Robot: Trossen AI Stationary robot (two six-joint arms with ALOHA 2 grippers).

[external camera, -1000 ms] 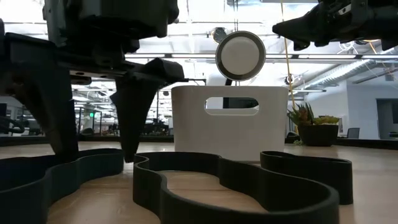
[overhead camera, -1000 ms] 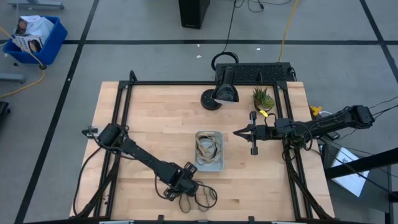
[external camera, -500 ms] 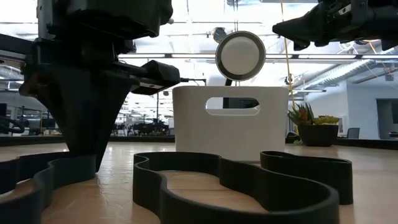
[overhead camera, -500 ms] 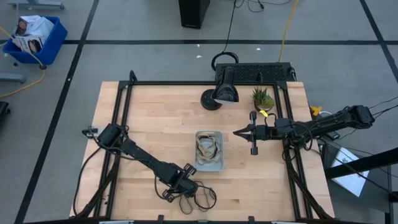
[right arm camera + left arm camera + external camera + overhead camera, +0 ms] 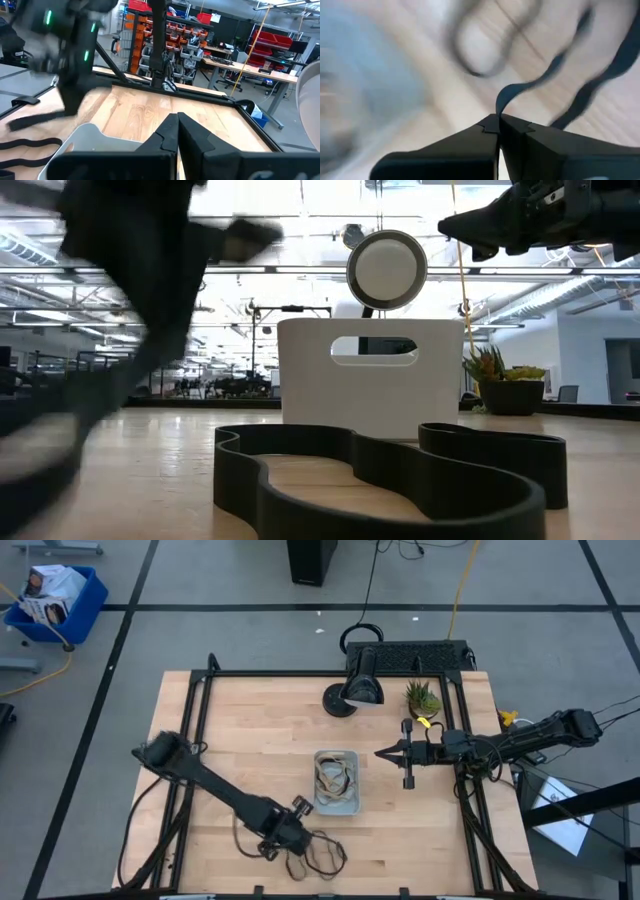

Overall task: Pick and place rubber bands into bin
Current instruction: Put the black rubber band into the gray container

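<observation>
Left pincer (image 5: pixel 498 125) clamped on 1 dark rubber band (image 5: pixel 560 70) (near the bin (image 5: pixel 336 781)); right pincer (image 5: pixel 380 752) together.

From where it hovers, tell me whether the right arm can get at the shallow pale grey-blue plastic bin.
Probably yes: the right gripper, shut, hangs just beside the bin, nothing between them.

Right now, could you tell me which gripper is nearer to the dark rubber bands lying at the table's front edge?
The left. The left gripper is right at the dark rubber bands, shut on one of them. The right gripper hovers beyond the bin, away from them.
</observation>
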